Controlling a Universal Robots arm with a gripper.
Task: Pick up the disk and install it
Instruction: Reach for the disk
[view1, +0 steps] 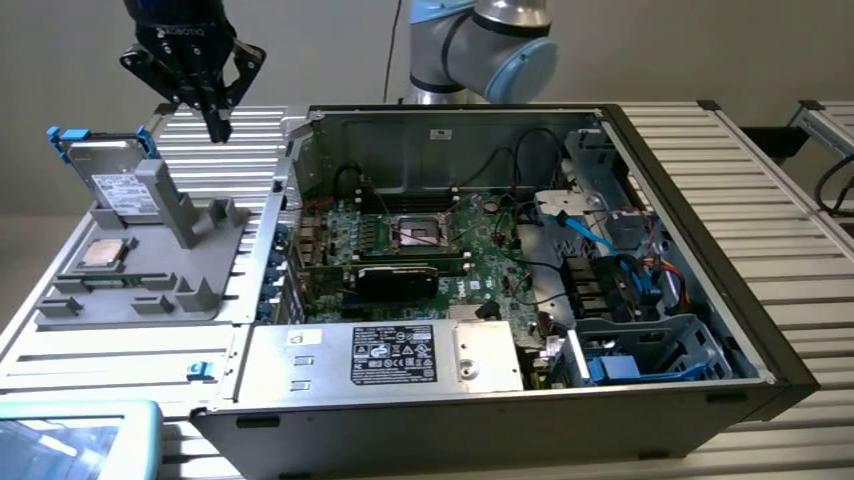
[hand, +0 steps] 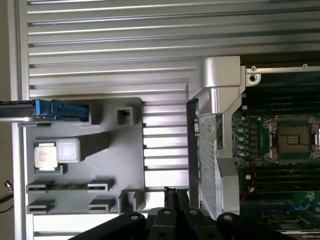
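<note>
The disk (view1: 118, 182) stands upright on its edge in a slot of the grey holder (view1: 200, 275), at the exterior view's left, with its white label facing out and blue rails on its edges. In the wrist view the disk (hand: 59, 109) appears edge-on, mostly as a blue rail. My gripper (view1: 215, 128) hangs above and behind the holder, beside the disk toward the exterior view's right and apart from it. Its fingers are shut together with nothing between them. The gripper (hand: 175, 196) sits over the strip between the holder (hand: 125, 165) and the computer case.
An open computer case (view1: 694, 200) lies on the slatted table, showing the motherboard (view1: 427, 240), a silver power supply (view1: 400, 355) and a blue drive cage (view1: 641, 365). A small processor chip (view1: 104, 253) rests on the holder. The arm's base (view1: 467, 50) stands behind the case.
</note>
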